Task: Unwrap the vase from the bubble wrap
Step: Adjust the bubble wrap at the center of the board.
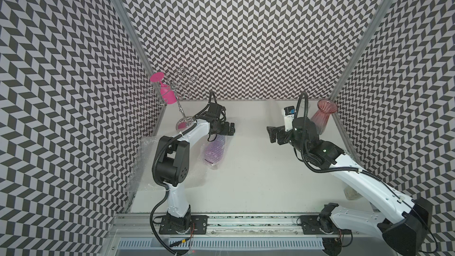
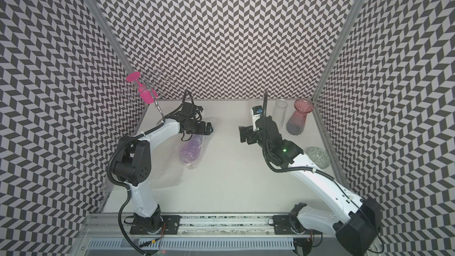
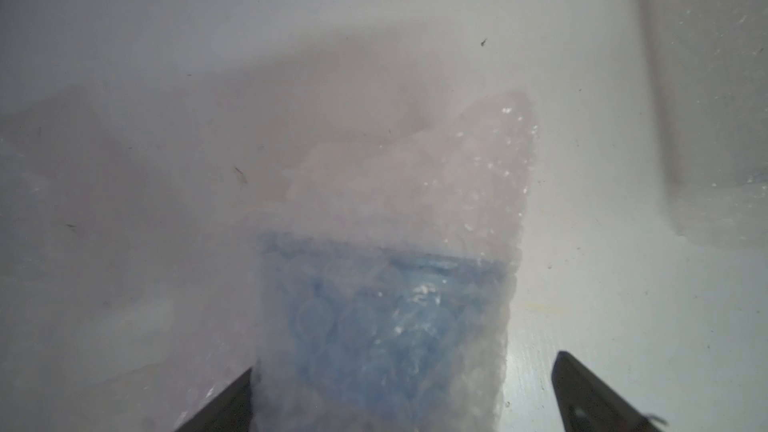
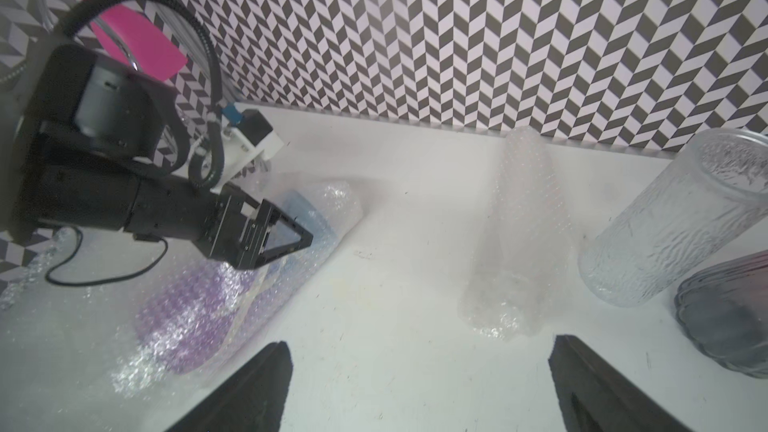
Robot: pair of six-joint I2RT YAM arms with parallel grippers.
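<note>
Lying inside bubble wrap (image 1: pixel 213 165) on the table (image 1: pixel 258 168), the vase (image 1: pixel 216 147) is laid along 1-to-7 o'clock, its 1 o'clock end framed by the released, empty jaws of the nearer left gripper (image 1: pixel 231 129), while the right gripper (image 1: pixel 270 134), likewise released, is found well apart at 3 o'clock.

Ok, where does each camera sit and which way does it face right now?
Both top views: high over the front rail, looking down toward the back wall; left arm and right arm whole, left fingers and right fingers open.
Left wrist: on the left arm, looking down along its open fingers at the wrapped vase.
Right wrist: on the right arm, facing the back wall and left arm; own fingers, loose bubble wrap, clear vase.
Shared: all views show the wrapped vase.
</note>
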